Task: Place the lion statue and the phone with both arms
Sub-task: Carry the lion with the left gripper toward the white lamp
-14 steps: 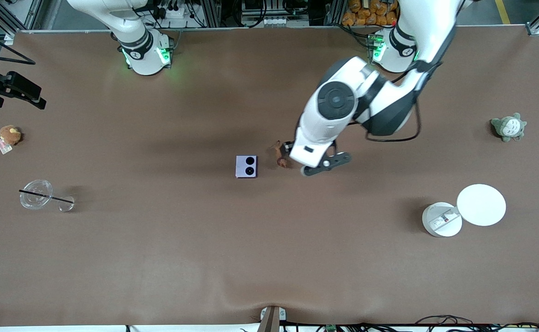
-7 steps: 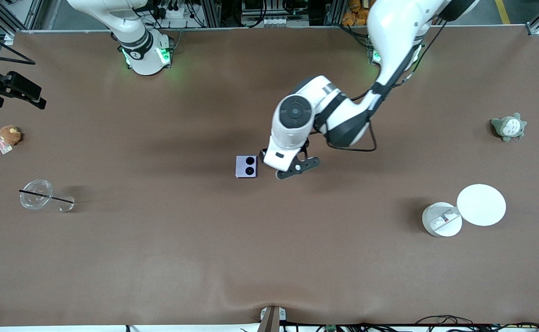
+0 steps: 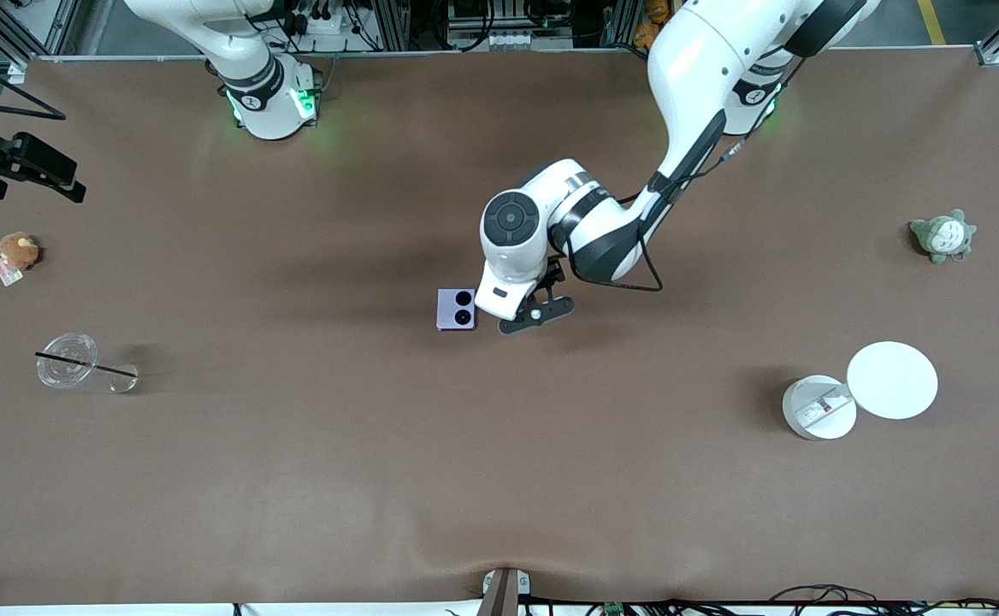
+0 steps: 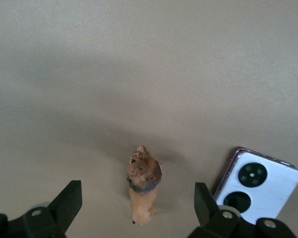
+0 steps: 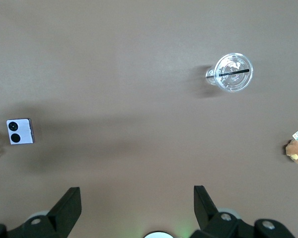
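The lion statue [image 4: 143, 182] is a small reddish-brown figurine with a darker head, and it lies on the brown table. My left gripper [image 4: 137, 204] hangs over it, open, with one finger on each side and neither touching it. In the front view the left hand [image 3: 518, 299] covers the statue. The phone [image 3: 456, 309], pale lavender with two black camera circles, lies flat beside the statue toward the right arm's end and also shows as the phone [image 4: 258, 186]. My right gripper [image 5: 136, 206] waits high over the table in front of its own base, open and empty.
A clear cup with a black straw [image 3: 67, 361] and a brown plush toy [image 3: 17, 250] sit at the right arm's end. A grey-green plush toy [image 3: 942, 236], a white round container [image 3: 818, 407] and its lid [image 3: 891, 380] sit at the left arm's end.
The left arm has swung toward the phone and now hangs over the lion statue, hiding it in the front view. The right arm has not moved.
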{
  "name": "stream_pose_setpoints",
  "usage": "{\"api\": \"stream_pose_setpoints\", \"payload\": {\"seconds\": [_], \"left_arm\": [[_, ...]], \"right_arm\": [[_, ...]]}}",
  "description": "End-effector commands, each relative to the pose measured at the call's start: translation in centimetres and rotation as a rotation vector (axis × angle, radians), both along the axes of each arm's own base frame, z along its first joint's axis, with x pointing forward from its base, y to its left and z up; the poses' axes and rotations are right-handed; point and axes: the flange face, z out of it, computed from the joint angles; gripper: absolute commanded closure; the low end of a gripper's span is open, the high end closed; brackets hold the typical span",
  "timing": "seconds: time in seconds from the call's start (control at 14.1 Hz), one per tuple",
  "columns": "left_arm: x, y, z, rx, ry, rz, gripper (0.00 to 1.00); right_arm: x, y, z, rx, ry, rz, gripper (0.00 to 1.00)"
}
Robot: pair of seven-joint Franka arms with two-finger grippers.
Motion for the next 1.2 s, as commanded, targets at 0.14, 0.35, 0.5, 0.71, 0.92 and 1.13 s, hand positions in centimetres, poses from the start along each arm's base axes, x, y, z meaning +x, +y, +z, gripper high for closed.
{"api": "stream_pose_setpoints", "payload": {"seconds": [0.14, 0.35, 0.5, 0.71, 0.92, 1.13], "left_arm": [[0.0, -0.7, -2.4, 0.01, -0.013, -0.008, 0.1], [-0.4, -0.9, -3.7, 0.019, 0.001, -0.017, 0.28], [-0.8, -1.2, -4.0, 0.019, 0.005, -0.024, 0.53], [-1.1, -1.0, -4.1, 0.029, 0.012, -0.045, 1.0], [0.4, 1.0, -2.1, 0.037, 0.009, -0.073, 1.0], [4.5, 6.4, 2.2, 0.074, 0.003, -0.121, 1.0]], "right_arm": [[0.2, -0.1, 0.2, -0.001, 0.007, 0.007, 0.0], [0.2, -0.1, 0.3, -0.001, 0.005, 0.007, 0.0], [0.2, -0.1, 0.3, -0.001, 0.005, 0.007, 0.0], [0.2, -0.2, 0.3, -0.001, 0.005, 0.006, 0.0], [0.1, -0.2, 0.2, -0.001, 0.01, 0.006, 0.0], [0.1, -0.2, 0.2, -0.001, 0.01, 0.006, 0.0]]}}
